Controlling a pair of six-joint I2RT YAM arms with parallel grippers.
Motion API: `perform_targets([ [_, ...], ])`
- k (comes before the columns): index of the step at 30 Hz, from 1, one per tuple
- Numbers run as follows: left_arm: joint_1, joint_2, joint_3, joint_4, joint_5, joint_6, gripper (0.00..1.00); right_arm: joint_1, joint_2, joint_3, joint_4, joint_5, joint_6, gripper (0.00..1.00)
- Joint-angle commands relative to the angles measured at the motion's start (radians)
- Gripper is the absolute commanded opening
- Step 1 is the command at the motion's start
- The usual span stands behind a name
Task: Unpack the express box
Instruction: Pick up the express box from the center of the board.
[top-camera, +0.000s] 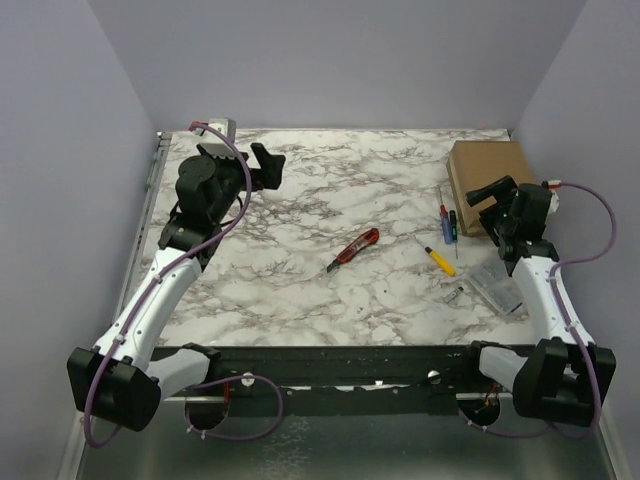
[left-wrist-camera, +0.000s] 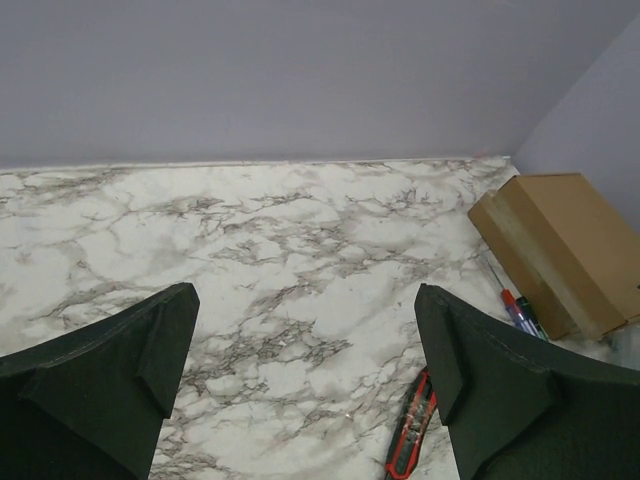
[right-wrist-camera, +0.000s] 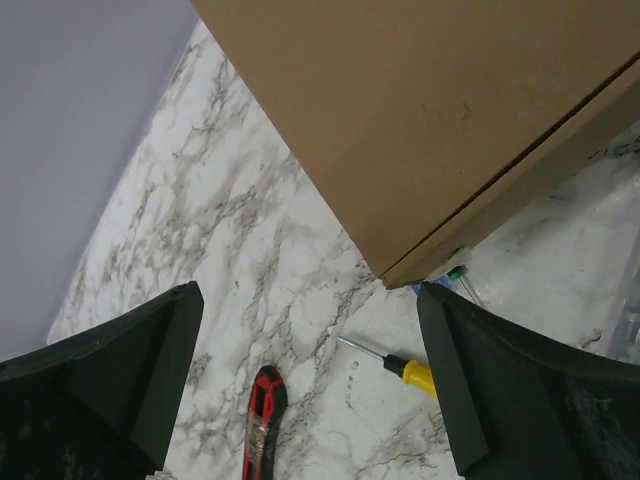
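Observation:
The express box (top-camera: 485, 165) is a shut brown cardboard carton at the back right of the marble table; it also shows at the right edge of the left wrist view (left-wrist-camera: 565, 245). My right gripper (top-camera: 489, 194) hovers over the box's near left corner with its jaws wide open and nothing between them (right-wrist-camera: 310, 340); the box (right-wrist-camera: 430, 110) fills the top of its view. My left gripper (top-camera: 264, 166) stands open and empty at the back left (left-wrist-camera: 305, 340), far from the box.
A red and black utility knife (top-camera: 352, 249) lies mid-table. A yellow-handled screwdriver (top-camera: 436, 257) and thin red and blue screwdrivers (top-camera: 446, 216) lie left of the box. A clear plastic bag (top-camera: 497, 285) lies near the right arm. Walls close in on three sides.

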Motion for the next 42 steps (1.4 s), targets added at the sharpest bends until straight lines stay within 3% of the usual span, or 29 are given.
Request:
perform_targets([
  [1,-0.023,-0.024,-0.016,0.033,0.041,-0.016,0.99,-0.025,-0.079,0.000,0.046,0.026,0.047,1.00],
  [5,-0.044,-0.024,-0.018,0.035,0.044,-0.018,0.99,-0.064,-0.100,0.010,-0.032,0.093,0.029,1.00],
  [10,-0.055,-0.027,-0.022,0.037,0.042,-0.021,0.99,-0.290,-0.139,-0.130,0.082,-0.147,0.122,1.00],
  [16,-0.063,-0.033,-0.044,0.064,0.064,-0.051,0.99,-0.391,-0.079,-0.201,0.226,-0.319,0.143,1.00],
  [22,-0.063,-0.019,-0.044,0.069,0.083,-0.063,0.99,-0.410,0.023,-0.217,0.295,-0.416,0.180,1.00],
  [32,-0.063,-0.021,-0.047,0.074,0.087,-0.069,0.99,-0.410,0.118,-0.253,0.373,-0.425,0.258,1.00],
  [42,-0.065,-0.013,-0.051,0.086,0.106,-0.078,0.99,-0.410,0.206,-0.312,0.586,-0.443,0.356,1.00],
])
